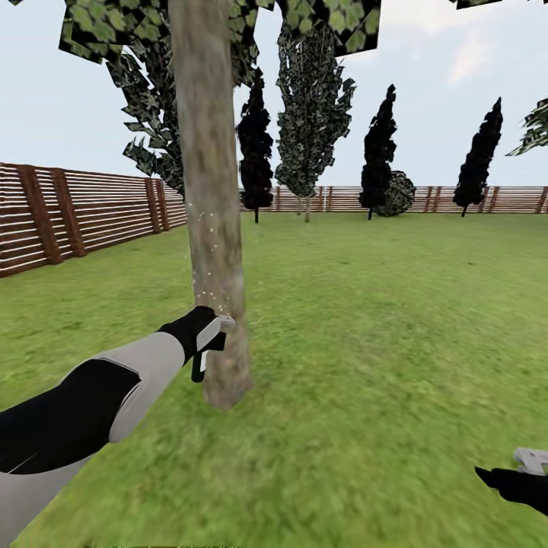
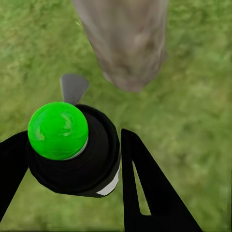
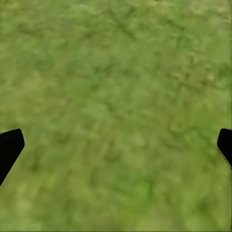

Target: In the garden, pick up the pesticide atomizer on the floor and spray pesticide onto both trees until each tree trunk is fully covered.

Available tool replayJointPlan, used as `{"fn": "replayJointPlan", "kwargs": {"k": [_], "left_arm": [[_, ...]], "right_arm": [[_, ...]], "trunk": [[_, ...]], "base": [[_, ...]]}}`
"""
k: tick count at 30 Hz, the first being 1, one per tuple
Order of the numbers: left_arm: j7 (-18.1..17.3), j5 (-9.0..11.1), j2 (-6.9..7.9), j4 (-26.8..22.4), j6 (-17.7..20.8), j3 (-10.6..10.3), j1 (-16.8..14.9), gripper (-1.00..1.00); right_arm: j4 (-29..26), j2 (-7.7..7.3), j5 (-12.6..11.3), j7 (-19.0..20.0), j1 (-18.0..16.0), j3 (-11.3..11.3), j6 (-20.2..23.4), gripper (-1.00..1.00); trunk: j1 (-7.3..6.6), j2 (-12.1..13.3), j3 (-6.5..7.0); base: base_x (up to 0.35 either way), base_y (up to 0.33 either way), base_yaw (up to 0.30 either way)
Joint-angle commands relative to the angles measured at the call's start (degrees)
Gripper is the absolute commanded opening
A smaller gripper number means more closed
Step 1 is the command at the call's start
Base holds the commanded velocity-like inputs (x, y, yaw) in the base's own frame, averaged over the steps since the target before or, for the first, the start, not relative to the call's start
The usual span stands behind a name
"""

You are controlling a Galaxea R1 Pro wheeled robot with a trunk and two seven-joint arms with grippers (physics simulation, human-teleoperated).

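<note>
Garden lawn (image 1: 396,320), one, wide and green, closed on the left and far sides by one brown slatted fence (image 1: 84,209). Tree trunk (image 1: 209,198), one at close range: mottled grey-brown, upright, long axis vertical, foot standing in the grass just ahead of the left arm; pale specks, likely spray, dot its lower middle. Dark narrow cypress-like trees (image 1: 379,148), at least three along the far fence, well apart from the robot. Left gripper (image 1: 211,335), one, clamped on the pesticide atomizer (image 2: 72,150): a black-bodied bottle with a green round cap and a small grey nozzle facing the trunk, which lies directly in front, very near or touching. Right gripper (image 1: 525,476), one, low at the robot's right over bare grass, fingers (image 3: 9,147) spread wide, holding nothing. The left arm is by far the nearer; judged, coverage calls for moving the nozzle along the trunk's vertical axis.
</note>
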Motion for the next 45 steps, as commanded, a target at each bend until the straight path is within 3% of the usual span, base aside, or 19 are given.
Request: {"fn": "replayJointPlan", "kwargs": {"k": [1,15,34,39,45], "left_arm": [[0.0,-0.1,0.00,0.0,0.0,-0.1,0.0,-1.00],[0.0,-0.1,0.00,0.0,0.0,-0.1,0.0,-1.00],[0.1,-0.1,0.00,0.0,0.0,-0.1,0.0,-1.00],[0.1,3.5,0.00,0.0,0.0,-0.1,0.0,-1.00],[0.1,3.9,0.00,0.0,0.0,-0.1,0.0,-1.00]], "right_arm": [[0.0,0.00,0.0,0.0,0.0,0.0,0.0,1.00],[0.0,0.00,0.0,0.0,0.0,0.0,0.0,1.00],[0.0,0.00,0.0,0.0,0.0,0.0,0.0,1.00],[0.0,0.00,0.0,0.0,0.0,0.0,0.0,1.00],[0.0,0.00,0.0,0.0,0.0,0.0,0.0,1.00]], "trunk": [[0.00,0.0,0.00],[0.00,0.0,0.00],[0.00,0.0,0.00],[0.00,0.0,0.00],[0.00,0.0,0.00]], "base": [[0.035,-0.320,0.254],[0.094,-0.320,0.124],[0.027,-0.322,0.239],[0.000,-0.332,0.026],[0.000,-0.334,0.219]]}}
